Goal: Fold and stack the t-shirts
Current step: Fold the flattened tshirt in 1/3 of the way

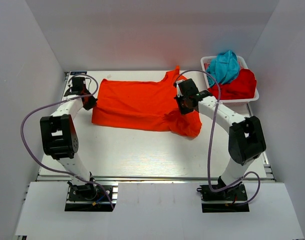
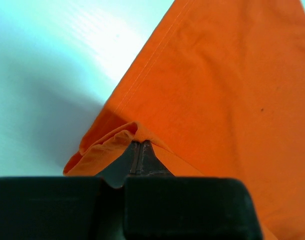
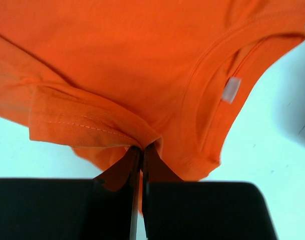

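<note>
The bright orange-red t-shirt (image 1: 137, 102) lies spread across the back of the table, its collar toward the right. My left gripper (image 1: 88, 102) is shut on the shirt's left hem corner (image 2: 123, 131). My right gripper (image 1: 181, 102) is shut on a fold of the shirt near the shoulder and sleeve (image 3: 99, 125), next to the collar with its white tag (image 3: 231, 90). The teal-blue t-shirt (image 1: 224, 66) lies crumpled on the deeper red t-shirt (image 1: 240, 84) in the white basket (image 1: 206, 61) at the back right.
White walls close in the table on the left, back and right. The basket stands at the back right corner, close behind my right arm. Purple cables loop beside both arms.
</note>
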### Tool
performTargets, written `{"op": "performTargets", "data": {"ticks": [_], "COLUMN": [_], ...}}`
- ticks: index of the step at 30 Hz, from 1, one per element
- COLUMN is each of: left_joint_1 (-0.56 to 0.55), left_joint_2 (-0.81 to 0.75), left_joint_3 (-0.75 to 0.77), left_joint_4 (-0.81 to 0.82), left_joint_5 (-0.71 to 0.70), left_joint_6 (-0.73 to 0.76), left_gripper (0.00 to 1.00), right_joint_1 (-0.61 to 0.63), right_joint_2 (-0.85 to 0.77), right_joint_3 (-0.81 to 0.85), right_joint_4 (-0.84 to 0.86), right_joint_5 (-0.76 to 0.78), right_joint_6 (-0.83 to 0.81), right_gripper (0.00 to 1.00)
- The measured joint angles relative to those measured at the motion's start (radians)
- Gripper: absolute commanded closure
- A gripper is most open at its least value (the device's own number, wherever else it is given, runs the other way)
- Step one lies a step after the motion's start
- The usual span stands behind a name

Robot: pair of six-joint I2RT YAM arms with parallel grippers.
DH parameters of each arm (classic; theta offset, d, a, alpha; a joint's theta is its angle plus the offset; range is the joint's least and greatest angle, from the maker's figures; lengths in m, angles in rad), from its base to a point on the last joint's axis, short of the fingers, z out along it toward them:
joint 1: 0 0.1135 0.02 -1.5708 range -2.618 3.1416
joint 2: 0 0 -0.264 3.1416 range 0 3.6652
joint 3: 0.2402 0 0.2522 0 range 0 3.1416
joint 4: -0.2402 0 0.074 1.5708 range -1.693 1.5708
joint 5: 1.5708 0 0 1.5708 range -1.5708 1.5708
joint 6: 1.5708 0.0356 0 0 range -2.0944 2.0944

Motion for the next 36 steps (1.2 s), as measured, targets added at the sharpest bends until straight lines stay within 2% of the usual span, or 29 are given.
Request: {"op": "performTargets", "data": {"ticks": [14,16,18,19,21,22,23,24,25,26,27,31,36], "left_joint_1": [-0.008,-0.01,-0.01,-0.01,-0.011,-0.01,-0.01,-0.01,-0.01,-0.01,-0.01,-0.01,-0.018], "left_joint_2": [0.187,0.218,0.253,0.266,0.297,0.312,0.328,0.34,0.349,0.357,0.362,0.356,0.278], "left_joint_3": [0.148,0.178,0.217,0.233,0.269,0.288,0.305,0.319,0.332,0.347,0.36,0.389,0.306], "left_joint_4": [0.069,0.075,0.076,0.079,0.078,0.08,0.083,0.082,0.081,0.08,0.079,0.079,0.108], "left_joint_5": [0.011,0.013,0.018,0.02,0.027,0.031,0.031,0.035,0.04,0.047,0.054,0.06,0.095], "left_joint_6": [0.062,0.07,0.076,0.078,0.086,0.092,0.094,0.089,0.091,0.09,0.093,0.101,0.123], "left_gripper": [1.0,1.0,1.0,0.96,0.55,0.4,0.34,0.25,0.19,0.04,0.0,0.0,0.0], "right_joint_1": [-0.076,-0.087,-0.098,-0.102,-0.111,-0.114,-0.119,-0.122,-0.125,-0.127,-0.128,-0.134,-0.132], "right_joint_2": [0.185,0.238,0.308,0.346,0.414,0.441,0.476,0.504,0.527,0.542,0.547,0.529,0.39], "right_joint_3": [0.202,0.26,0.344,0.39,0.47,0.508,0.553,0.589,0.616,0.632,0.634,0.613,0.437], "right_joint_4": [0.025,0.015,0.005,0.006,0.016,0.016,0.019,0.031,0.046,0.054,0.058,0.064,0.059], "right_joint_5": [-0.097,-0.11,-0.111,-0.104,-0.08,-0.068,-0.052,-0.039,-0.027,-0.016,-0.008,-0.019,-0.13], "right_joint_6": [-0.373,-0.422,-0.457,-0.468,-0.467,-0.453,-0.438,-0.423,-0.407,-0.394,-0.382,-0.302,-0.178], "right_gripper": [1.0,0.9,0.76,0.6,0.47,0.32,0.26,0.14,0.12,0.12,0.12,0.1,0.1]}}
